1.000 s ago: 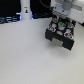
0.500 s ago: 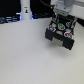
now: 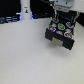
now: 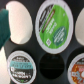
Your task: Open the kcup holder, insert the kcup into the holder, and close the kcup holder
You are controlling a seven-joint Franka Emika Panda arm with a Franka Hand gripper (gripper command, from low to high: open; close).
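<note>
Lifting slightly off the open kcup holder, the pincer sits at the bench's far right; its spread is hidden. Green-lidded kcup rests in a tray slot, closing remains.

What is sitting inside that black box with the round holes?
The kcup holder tray holds several pods, including the kcup with a green lid and a red-and-white lidded pod. One slot looks empty. The gripper covers the back rows.

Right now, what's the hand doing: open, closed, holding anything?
Hand: over the open kcup holder; open or closed cannot be told. The green-lidded kcup sits in a tray slot.
</note>
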